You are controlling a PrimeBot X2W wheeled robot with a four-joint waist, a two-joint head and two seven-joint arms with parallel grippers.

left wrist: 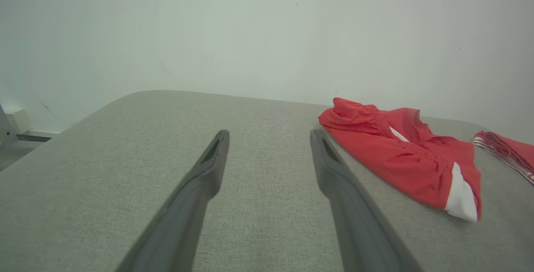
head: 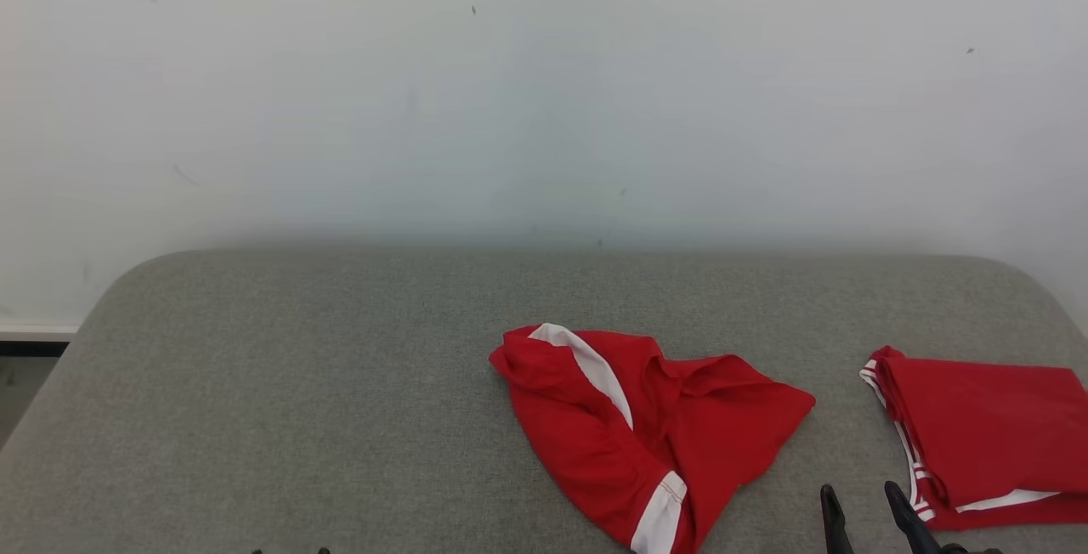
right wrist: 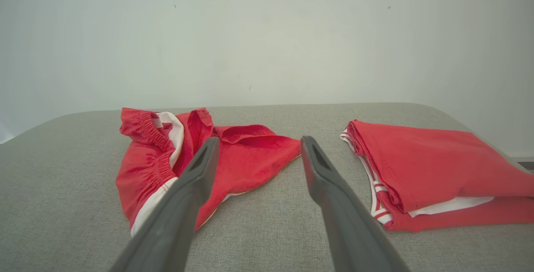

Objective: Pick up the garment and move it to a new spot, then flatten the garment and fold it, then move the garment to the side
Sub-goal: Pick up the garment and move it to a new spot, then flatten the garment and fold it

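A crumpled red garment [head: 646, 426] with white stripes lies bunched on the grey padded surface [head: 340, 384], a little right of centre. It also appears in the left wrist view [left wrist: 400, 159] and the right wrist view [right wrist: 250, 149]. My right gripper [head: 858, 490] hovers open just right of the garment's near edge, touching nothing; its open fingers frame the garment's right corner [right wrist: 260, 139]. My left gripper [left wrist: 269, 134] is open over bare padding well to the garment's left, with only its tips [head: 289, 551] at the head view's bottom edge.
A second red piece with white trim [head: 986, 418] lies neatly folded at the right end of the surface, close to my right gripper. A pale wall stands right behind the padding. The surface's left edge drops to the floor [head: 17, 384].
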